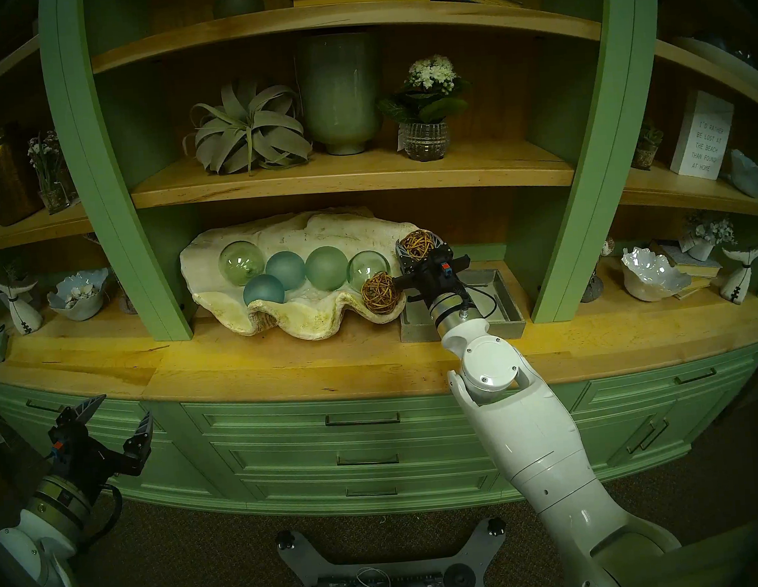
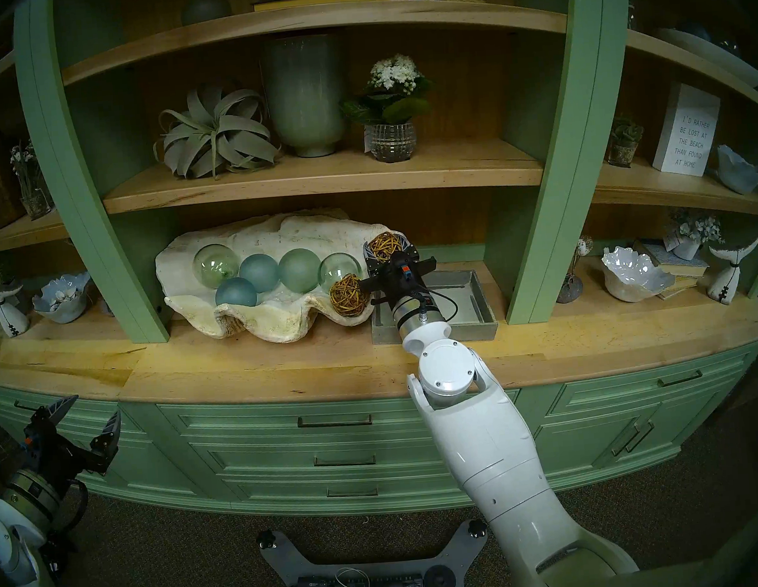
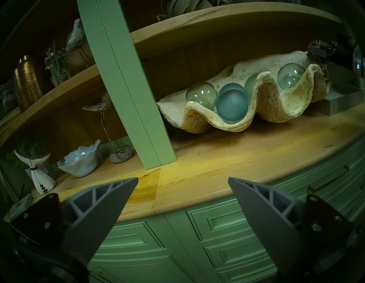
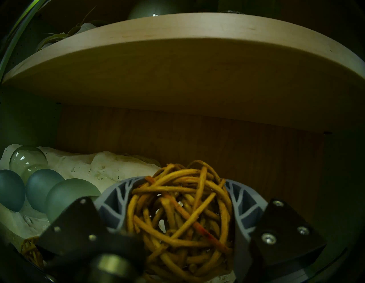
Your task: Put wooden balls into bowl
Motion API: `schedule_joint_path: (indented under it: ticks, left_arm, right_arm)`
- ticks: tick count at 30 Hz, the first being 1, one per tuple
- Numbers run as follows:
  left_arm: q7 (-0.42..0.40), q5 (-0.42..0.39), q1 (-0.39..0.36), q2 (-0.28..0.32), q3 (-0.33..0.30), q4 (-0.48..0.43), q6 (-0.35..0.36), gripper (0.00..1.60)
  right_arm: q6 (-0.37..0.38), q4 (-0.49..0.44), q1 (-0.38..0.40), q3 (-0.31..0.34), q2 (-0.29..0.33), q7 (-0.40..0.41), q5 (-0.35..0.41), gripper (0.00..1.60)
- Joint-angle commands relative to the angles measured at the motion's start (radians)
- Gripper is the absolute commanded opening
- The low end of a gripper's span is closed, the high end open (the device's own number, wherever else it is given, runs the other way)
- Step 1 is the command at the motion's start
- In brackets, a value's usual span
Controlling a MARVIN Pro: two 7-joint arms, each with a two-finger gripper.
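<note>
Grasping one wooden ball (image 1: 417, 244) above the right end of the clam-shell bowl (image 1: 300, 233), whose long axis runs along the bench (image 1: 283, 361), the right tool (image 1: 418, 247) hides what its wrist view shows: curved fingers (image 4: 116, 199) cupping it; the second ball (image 1: 378, 292) sits inside; left tool (image 1: 116, 420) spread, empty.

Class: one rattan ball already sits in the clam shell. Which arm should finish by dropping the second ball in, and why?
Right. The right gripper already holds the second rattan ball at the clam shell rim; the left gripper hangs open and empty, above counter height in front of the cabinet.
</note>
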Motion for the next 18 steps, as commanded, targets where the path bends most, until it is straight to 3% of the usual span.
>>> schedule_joint_path:
  ticks: [1,4,7,9,18]
  left_arm:
    - [-0.002,-0.007,-0.002,0.001,-0.002,-0.027,-0.003,1.60]
    - [-0.002,-0.007,-0.002,0.001,-0.002,-0.027,-0.002,1.60]
    - [-0.002,-0.007,-0.002,0.001,-0.002,-0.027,-0.002,1.60]
    - [-0.002,-0.007,-0.002,0.001,-0.002,-0.027,-0.002,1.60]
    - [-0.002,-0.007,-0.002,0.001,-0.002,-0.027,-0.003,1.60]
  right_arm:
    - [-0.010,0.009,0.046,-0.005,-0.016,0.000,-0.004,0.59]
    - [-0.013,0.012,0.046,-0.004,-0.018,0.003,-0.003,0.73]
    - [-0.014,0.009,0.041,-0.002,-0.018,0.006,-0.002,1.35]
    - [-0.015,0.004,0.035,-0.001,-0.017,0.008,-0.001,1.59]
    - [-0.027,-0.019,0.010,0.007,-0.009,0.016,-0.005,1.60]
